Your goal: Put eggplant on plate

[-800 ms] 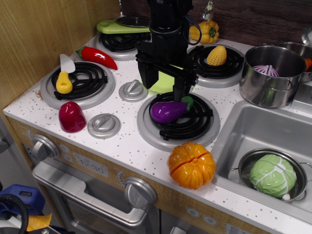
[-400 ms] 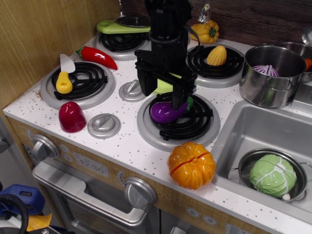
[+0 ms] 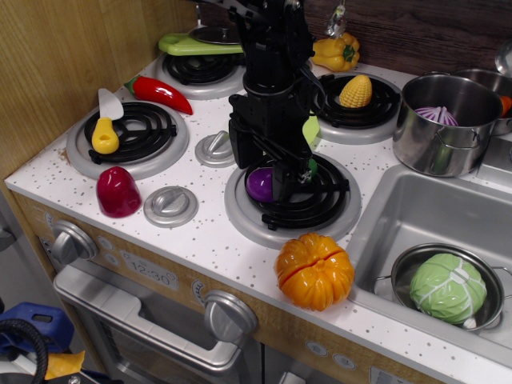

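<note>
Since the earlier frame the gripper (image 3: 265, 178) has dropped onto the eggplant (image 3: 258, 184), its fingers (image 3: 282, 181) now closing narrowly around it.

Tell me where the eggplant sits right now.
The eggplant lies on the front-centre burner, mostly hidden between the fingers of the gripper, just behind the orange pumpkin.

Purple eggplant (image 3: 258, 183) with a green stem cap; lime-green plate (image 3: 311, 130); black gripper (image 3: 265, 172); orange pumpkin (image 3: 314, 270); dark red vegetable (image 3: 118, 191); white speckled counter (image 3: 208, 240); yellow corn (image 3: 356, 91); red chili (image 3: 160, 94)
</note>
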Robot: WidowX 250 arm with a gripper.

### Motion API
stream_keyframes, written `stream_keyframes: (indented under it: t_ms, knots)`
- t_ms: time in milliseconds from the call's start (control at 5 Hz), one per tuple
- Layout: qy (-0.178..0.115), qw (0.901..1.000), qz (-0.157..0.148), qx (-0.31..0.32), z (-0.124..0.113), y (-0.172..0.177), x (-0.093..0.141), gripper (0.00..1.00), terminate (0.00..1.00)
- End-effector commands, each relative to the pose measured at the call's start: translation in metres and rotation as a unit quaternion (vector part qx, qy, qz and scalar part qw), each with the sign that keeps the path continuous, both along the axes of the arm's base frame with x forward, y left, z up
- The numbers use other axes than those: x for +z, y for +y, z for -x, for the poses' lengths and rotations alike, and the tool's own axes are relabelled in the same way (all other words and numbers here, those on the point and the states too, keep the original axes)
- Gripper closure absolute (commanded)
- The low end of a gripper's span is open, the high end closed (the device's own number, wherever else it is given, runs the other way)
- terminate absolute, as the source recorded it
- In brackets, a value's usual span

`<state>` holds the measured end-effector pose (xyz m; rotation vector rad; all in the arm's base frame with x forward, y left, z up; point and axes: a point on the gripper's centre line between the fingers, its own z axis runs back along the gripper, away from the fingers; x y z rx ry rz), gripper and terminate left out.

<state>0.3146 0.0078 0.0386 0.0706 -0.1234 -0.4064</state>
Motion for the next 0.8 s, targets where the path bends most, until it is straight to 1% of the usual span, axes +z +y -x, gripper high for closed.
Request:
stream_keyframes:
  t_ms: [0,200,600]
  knots:
    - [-0.028,0.9991,0.006,-0.031,-0.007,0.008,0.013,0.0,0.0]
    - [-0.038,0.9982,0.021,-0.042,-0.008,0.011,0.009,0.0,0.0]
    - [-0.047,0.9968,0.037,-0.054,-0.009,0.015,-0.004,0.0,0.0]
